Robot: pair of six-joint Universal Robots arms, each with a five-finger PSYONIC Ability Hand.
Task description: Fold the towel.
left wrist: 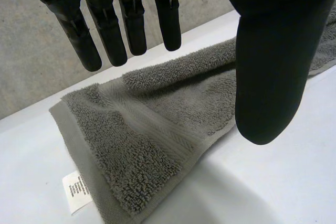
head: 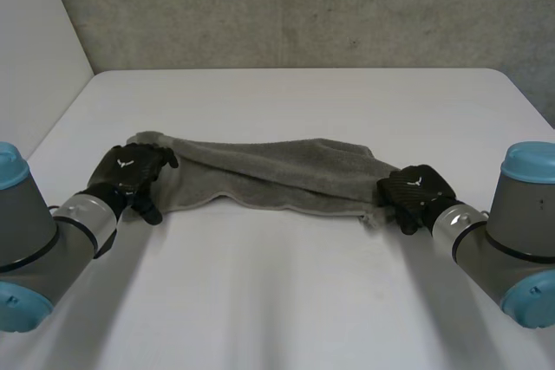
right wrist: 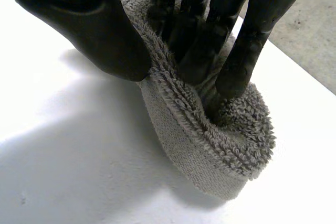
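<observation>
Towel [head: 277,171]: grey, bunched lengthwise, lying across the middle of the frame on the white table [head: 286,301], strung between the two hands.
Left hand [head: 130,171]: left of centre, at the towel's end; fingers [left wrist: 107,35] straight and spread, thumb out, poised over the cloth, pinching nothing.
Right hand [head: 414,190]: right of centre, at the other end; fingers [right wrist: 252,40] and thumb clamped on a gathered fold of towel.
Label [left wrist: 75,191]: small white tag on the hem, at the corner near the left hand.
</observation>
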